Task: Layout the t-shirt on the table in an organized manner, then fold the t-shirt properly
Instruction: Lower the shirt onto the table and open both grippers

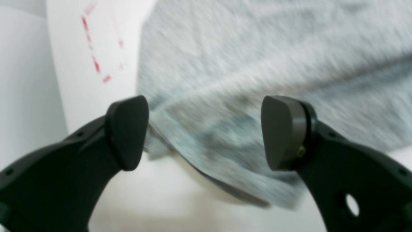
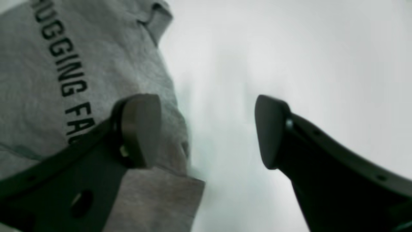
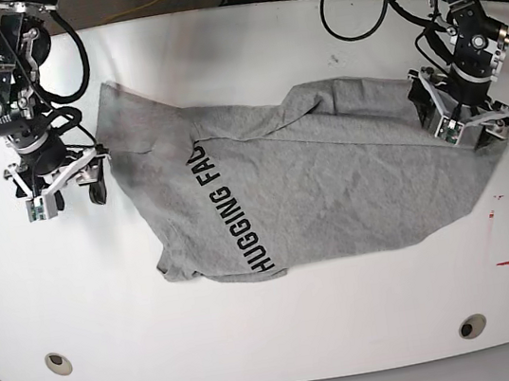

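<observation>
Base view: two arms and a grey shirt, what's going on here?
A two-armed robot is laying out a grey t-shirt on the white table. The shirt lies crumpled and partly folded over itself, not yet flat. The left pincer is open at the shirt's edge nearest the red dashed mark, cloth between its tips but not pinched. The right pincer is open at the opposite edge, one tip over the cloth, one over bare table.

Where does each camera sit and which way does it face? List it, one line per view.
Left wrist: behind the open left hand, facing the t-shirt edge and red dashed mark.
Right wrist: behind the open right hand, facing the shirt's lettering and the table.
Base: overhead, showing both arms.
All share the t-shirt.
</observation>
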